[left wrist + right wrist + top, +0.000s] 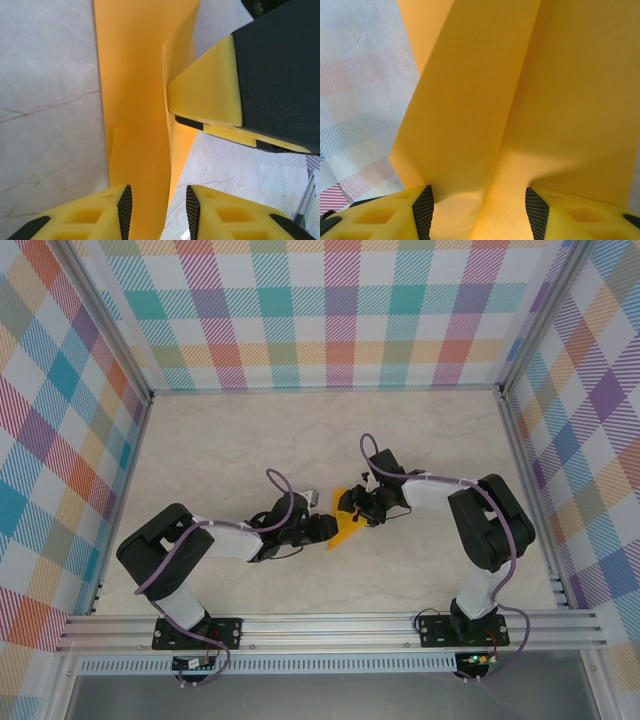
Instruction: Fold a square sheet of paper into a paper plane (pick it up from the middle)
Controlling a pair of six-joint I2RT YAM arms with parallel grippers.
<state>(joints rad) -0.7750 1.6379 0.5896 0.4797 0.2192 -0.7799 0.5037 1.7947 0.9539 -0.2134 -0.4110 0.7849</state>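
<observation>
Checked walls (pixel 340 310) in pastel colours surround a pale, marble-patterned bench (pixel 300 440). From above, two black-and-white arms reach inward from a metal rail (pixel 330 625) at the near edge and meet near the middle of the bench. The left arm (pixel 200 540) comes in low from the left. The right arm (pixel 470 510) bends in from the right. Between their tips sits the sheet of paper (pixel 343 532), orange-yellow and showing as a small triangular patch.

On the left wrist camera, the paper (pixel 135 75) is a long folded strip running away over the bench. The left jaws are parted around it: one ribbed finger pad (pixel 125 205) sits at the paper, while the other stands apart from it, with bench visible in the gap. A yellow finger (pixel 210 90) of the right jaws meets the strip's right edge.

On the right wrist camera, the paper (pixel 485 100) spans the space between both pads and buckles into a ridge there. The right jaws are open around the sheet.
</observation>
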